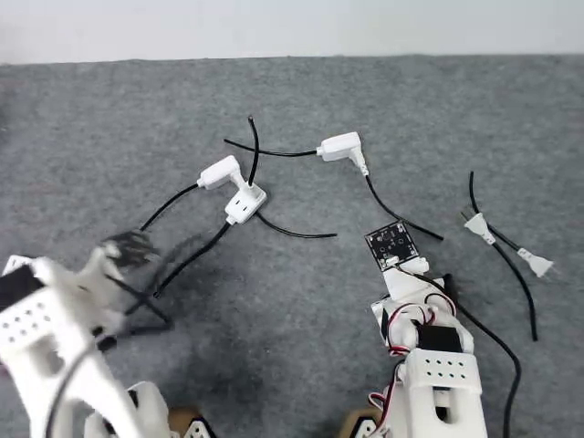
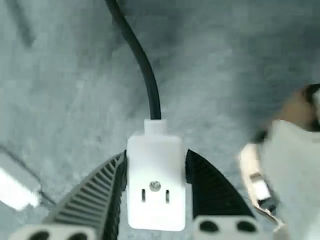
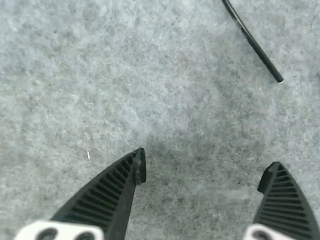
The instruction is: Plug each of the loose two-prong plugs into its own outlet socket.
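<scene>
My left gripper (image 2: 156,157) is shut on a white outlet socket (image 2: 156,185) with a black cord (image 2: 145,70) running off over the grey carpet. The high view shows this left gripper (image 1: 128,248) blurred at the lower left. My right gripper (image 3: 205,170) stands open just above bare carpet with nothing between its fingers. Two loose two-prong plugs (image 1: 478,225) (image 1: 540,265) lie at the far right on black cords. A white socket (image 1: 245,204) and a white plug body (image 1: 220,172) lie joined at centre left. Another white socket (image 1: 339,146) lies farther back.
Grey carpet (image 1: 301,301) covers the table. Black cords (image 1: 187,260) cross the left and middle. A loose cord end (image 3: 252,42) lies ahead of the right gripper. The right arm (image 1: 429,356) stands at the front, right of centre. A blurred white shape (image 2: 287,170) sits beside the held socket.
</scene>
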Robot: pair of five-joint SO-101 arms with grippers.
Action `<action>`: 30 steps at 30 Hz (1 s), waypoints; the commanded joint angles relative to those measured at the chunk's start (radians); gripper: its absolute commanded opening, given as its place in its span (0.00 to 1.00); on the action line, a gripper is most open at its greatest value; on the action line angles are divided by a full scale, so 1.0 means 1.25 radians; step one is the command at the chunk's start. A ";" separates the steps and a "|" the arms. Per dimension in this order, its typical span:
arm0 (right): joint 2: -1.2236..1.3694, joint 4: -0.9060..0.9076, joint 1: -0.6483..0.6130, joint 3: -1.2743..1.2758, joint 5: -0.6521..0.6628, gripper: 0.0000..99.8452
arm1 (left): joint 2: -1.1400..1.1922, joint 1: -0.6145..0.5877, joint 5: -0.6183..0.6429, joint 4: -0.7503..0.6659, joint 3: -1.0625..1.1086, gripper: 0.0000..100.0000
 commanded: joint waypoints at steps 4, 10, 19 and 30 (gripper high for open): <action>-0.012 -0.009 0.006 -0.007 0.004 0.36 | -0.211 0.356 0.151 0.038 0.017 0.01; -0.012 -0.003 0.020 -0.017 0.001 0.36 | -0.241 0.657 0.355 -0.058 0.031 0.01; -0.012 -0.058 0.241 -0.055 -0.155 0.36 | -0.155 0.863 0.516 -0.341 0.180 0.01; -0.012 -0.094 0.283 -0.059 -0.161 0.36 | 0.205 0.994 0.568 -0.630 0.186 0.01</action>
